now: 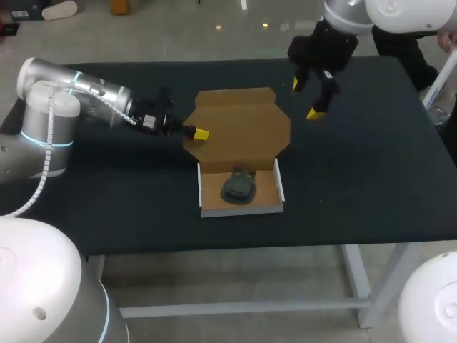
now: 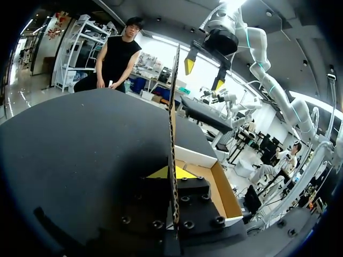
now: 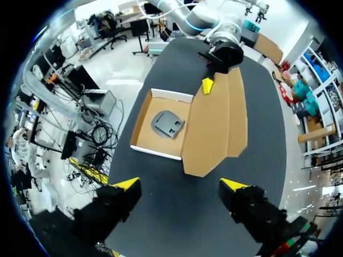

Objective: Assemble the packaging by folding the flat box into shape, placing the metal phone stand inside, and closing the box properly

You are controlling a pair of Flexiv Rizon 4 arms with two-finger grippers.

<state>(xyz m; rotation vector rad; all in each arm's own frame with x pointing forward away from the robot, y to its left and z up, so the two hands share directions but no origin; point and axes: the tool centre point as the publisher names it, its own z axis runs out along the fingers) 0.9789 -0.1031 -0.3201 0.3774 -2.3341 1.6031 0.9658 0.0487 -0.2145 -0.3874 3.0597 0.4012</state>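
Observation:
The cardboard box (image 1: 207,189) lies in the middle of the table with its brown lid (image 1: 239,118) folded back, open. A dark grey metal phone stand (image 1: 239,184) rests inside the tray (image 3: 140,120). My left gripper (image 1: 198,133) is shut on the lid's left edge. In the left wrist view the lid (image 2: 172,123) stands edge-on between the yellow tips of the left gripper (image 2: 172,173). My right gripper (image 1: 305,98) hangs open above the table, behind and to the right of the lid. In the right wrist view the right gripper (image 3: 180,184) looks down on the stand (image 3: 167,122) and lid (image 3: 214,120).
The black table (image 1: 357,171) is bare around the box. Its front edge (image 1: 235,249) runs close below the tray. A person's arm shows past the back right corner, off the table.

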